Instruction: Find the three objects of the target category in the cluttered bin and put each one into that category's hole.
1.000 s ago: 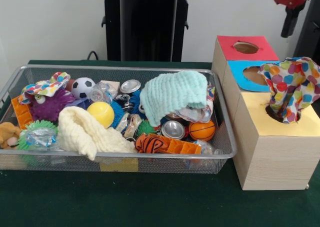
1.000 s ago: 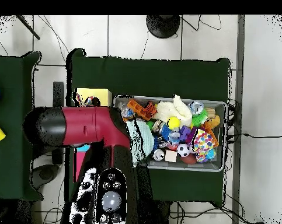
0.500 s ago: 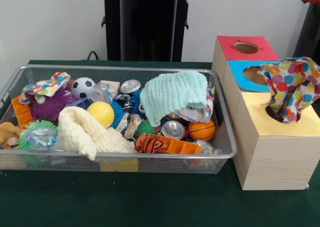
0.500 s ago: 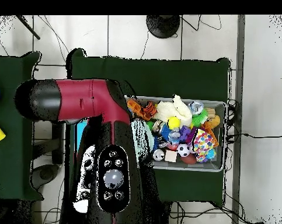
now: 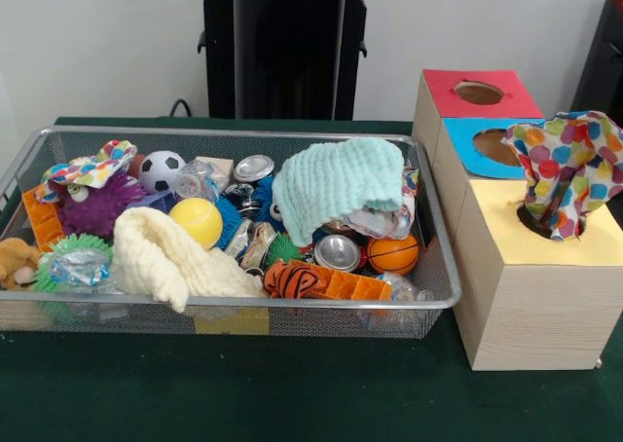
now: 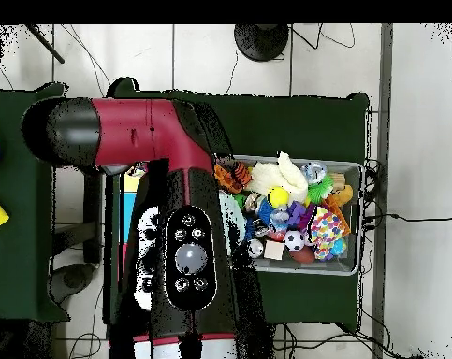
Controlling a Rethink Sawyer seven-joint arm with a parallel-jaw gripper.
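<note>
A polka-dot cloth (image 5: 567, 167) hangs half out of the round hole in the yellow top of the wooden box (image 5: 531, 306). In the wire bin (image 5: 243, 317) lie a mint green cloth (image 5: 337, 183), a cream cloth (image 5: 171, 257) and a second polka-dot cloth (image 5: 90, 169). From overhead the cream cloth (image 6: 276, 176) and the polka-dot cloth (image 6: 328, 224) show in the bin (image 6: 353, 217). My red and black arm (image 6: 178, 252) covers the box and the bin's left end there. Neither view shows the gripper.
The box also has a red top (image 5: 479, 92) and a blue top (image 5: 487, 145), each with a hole. The bin holds a soccer ball (image 5: 161, 169), a yellow ball (image 5: 198, 221), a small basketball (image 5: 393, 254), cans (image 5: 337, 252) and a tiger toy (image 5: 297, 279).
The red arm part at the front view's top right corner has almost gone out of the picture. Overhead, the arm has swung across the box and looms larger. The cloths have not moved.
</note>
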